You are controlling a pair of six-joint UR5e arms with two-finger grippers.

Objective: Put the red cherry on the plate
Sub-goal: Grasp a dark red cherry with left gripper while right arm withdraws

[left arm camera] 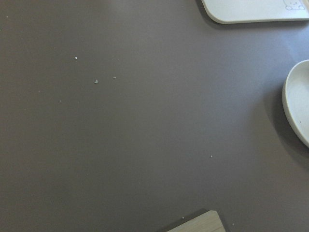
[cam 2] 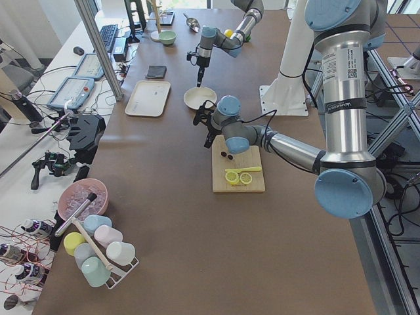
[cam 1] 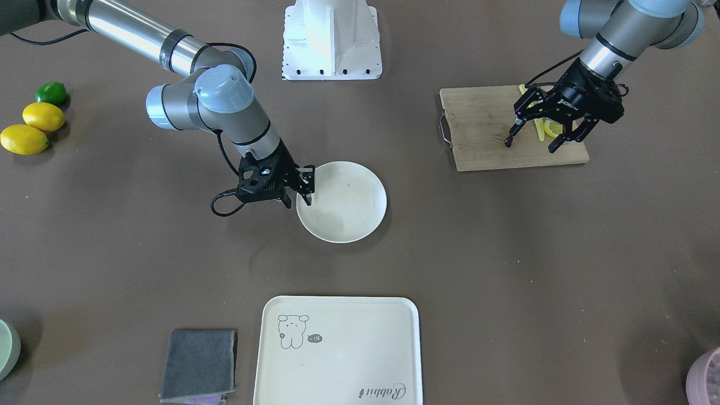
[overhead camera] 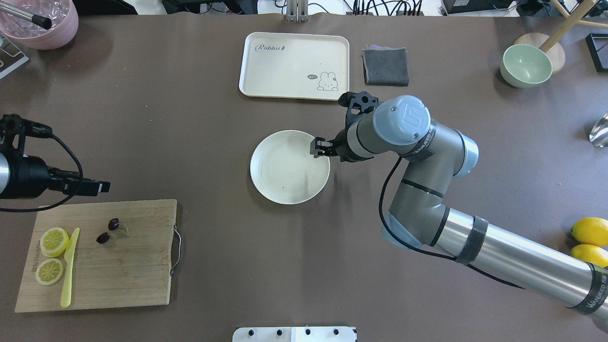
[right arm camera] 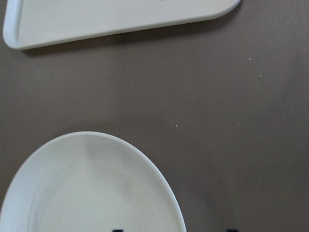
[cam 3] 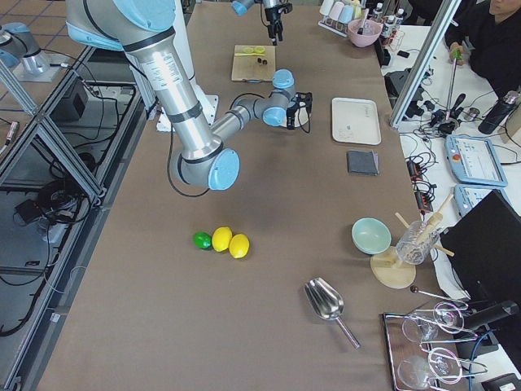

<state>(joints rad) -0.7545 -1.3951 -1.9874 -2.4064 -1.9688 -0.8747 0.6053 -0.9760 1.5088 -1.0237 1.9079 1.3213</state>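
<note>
The red cherry (overhead camera: 108, 231), a dark pair on a green stem, lies on the wooden cutting board (overhead camera: 123, 275); it also shows in the front view as the cherry (cam 1: 504, 140). My left gripper (cam 1: 531, 144) hovers open beside the board's edge with nothing in it, its fingertips well up and off to the side of the cherry. The round cream plate (overhead camera: 289, 167) sits mid-table with nothing on it. At the plate's rim my right gripper (cam 1: 298, 198) is open and holds nothing. The right wrist view shows the plate (right arm camera: 91, 193) from close up.
Two lemon slices (overhead camera: 53, 241) and a yellow knife (overhead camera: 70, 266) share the board. A cream tray (overhead camera: 294, 64) and grey cloth (overhead camera: 385, 66) lie beyond the plate. Whole lemons (cam 1: 34, 126) and a lime (cam 1: 52, 93), a green bowl (overhead camera: 526, 65) and a pink bowl (overhead camera: 40, 21) sit near the edges.
</note>
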